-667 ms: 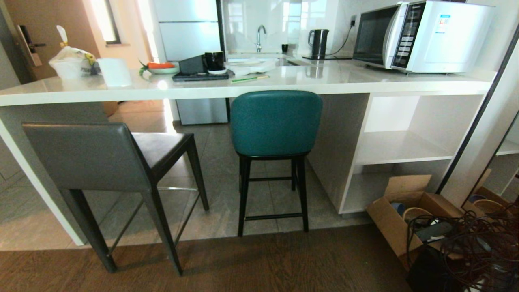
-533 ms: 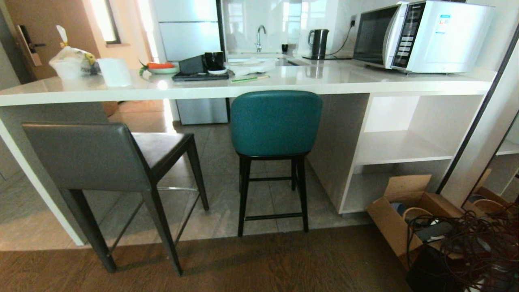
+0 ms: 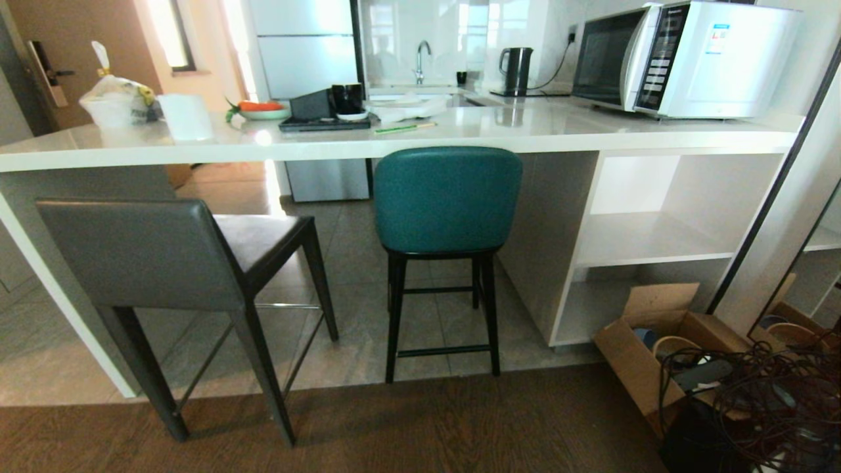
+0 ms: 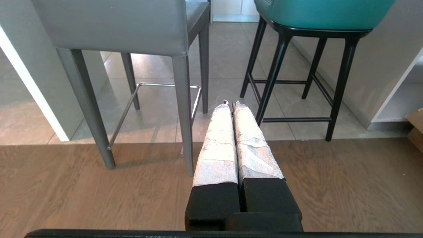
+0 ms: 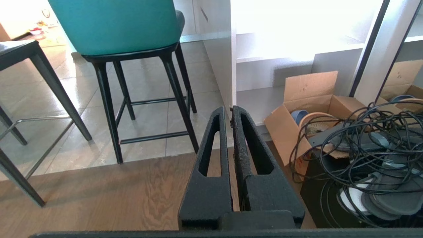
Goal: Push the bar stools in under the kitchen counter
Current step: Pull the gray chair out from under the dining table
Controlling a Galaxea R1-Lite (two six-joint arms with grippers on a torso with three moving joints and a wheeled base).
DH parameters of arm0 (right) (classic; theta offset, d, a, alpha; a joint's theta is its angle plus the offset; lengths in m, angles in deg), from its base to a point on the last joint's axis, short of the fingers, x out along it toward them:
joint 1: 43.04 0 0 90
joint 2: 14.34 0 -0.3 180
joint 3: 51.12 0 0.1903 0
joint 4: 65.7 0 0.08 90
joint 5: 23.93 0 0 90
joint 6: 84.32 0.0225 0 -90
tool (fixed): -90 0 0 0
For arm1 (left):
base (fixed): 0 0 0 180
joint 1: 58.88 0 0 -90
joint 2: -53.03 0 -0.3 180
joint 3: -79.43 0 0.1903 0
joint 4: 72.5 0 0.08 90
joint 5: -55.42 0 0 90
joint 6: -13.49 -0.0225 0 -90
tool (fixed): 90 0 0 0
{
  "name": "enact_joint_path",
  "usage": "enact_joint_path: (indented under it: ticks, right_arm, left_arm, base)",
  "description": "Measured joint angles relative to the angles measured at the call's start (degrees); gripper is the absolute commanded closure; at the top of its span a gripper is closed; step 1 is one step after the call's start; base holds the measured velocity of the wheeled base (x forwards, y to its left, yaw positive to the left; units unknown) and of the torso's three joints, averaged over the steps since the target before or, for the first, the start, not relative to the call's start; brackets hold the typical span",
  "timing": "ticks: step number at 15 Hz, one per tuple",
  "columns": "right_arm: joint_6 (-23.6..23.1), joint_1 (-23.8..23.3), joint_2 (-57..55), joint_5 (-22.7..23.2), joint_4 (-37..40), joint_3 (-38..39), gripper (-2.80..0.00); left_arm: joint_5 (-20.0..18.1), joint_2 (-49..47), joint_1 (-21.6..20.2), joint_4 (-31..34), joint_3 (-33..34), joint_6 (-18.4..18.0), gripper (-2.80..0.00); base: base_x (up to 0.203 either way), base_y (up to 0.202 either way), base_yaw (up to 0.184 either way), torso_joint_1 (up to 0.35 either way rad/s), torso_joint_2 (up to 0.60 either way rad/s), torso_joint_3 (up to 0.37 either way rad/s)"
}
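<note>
Two bar stools stand before the kitchen counter [image 3: 394,141]. The teal stool [image 3: 447,197] has its rounded back right at the counter's edge, its black legs on the tile. The dark grey stool [image 3: 141,253] on the left stands turned at an angle, its back legs on the wood floor, out from the counter. Neither arm shows in the head view. My left gripper [image 4: 230,103] is shut and empty, low over the wood floor, short of the grey stool's legs [image 4: 180,109] and the teal stool [image 4: 324,15]. My right gripper [image 5: 230,108] is shut and empty, short of the teal stool [image 5: 115,24].
A white open shelf unit [image 3: 663,236] closes the counter's right end. An open cardboard box [image 3: 657,341] and a tangle of black cables [image 3: 755,401] lie on the floor at the right. A microwave [image 3: 683,59], kettle [image 3: 516,69] and dishes sit on the counter.
</note>
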Motion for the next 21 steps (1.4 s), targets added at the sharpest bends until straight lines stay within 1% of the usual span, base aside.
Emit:
enact_joint_path:
  ticks: [3, 5, 21]
  right_arm:
    - [0.0, 0.0, 0.0, 0.0, 0.0, 0.0, 0.0]
    - [0.0, 0.0, 0.0, 0.0, 0.0, 0.0, 0.0]
    - [0.0, 0.0, 0.0, 0.0, 0.0, 0.0, 0.0]
  left_arm:
    - [0.0, 0.0, 0.0, 0.0, 0.0, 0.1, 0.0]
    - [0.0, 0.0, 0.0, 0.0, 0.0, 0.1, 0.0]
    - [0.0, 0.0, 0.0, 0.0, 0.0, 0.1, 0.0]
  base:
    - [0.0, 0.0, 0.0, 0.0, 0.0, 0.0]
    - [0.004, 0.104, -0.003, 0.005, 0.0, 0.004]
    - [0.0, 0.197, -0.002, 0.002, 0.0, 0.003]
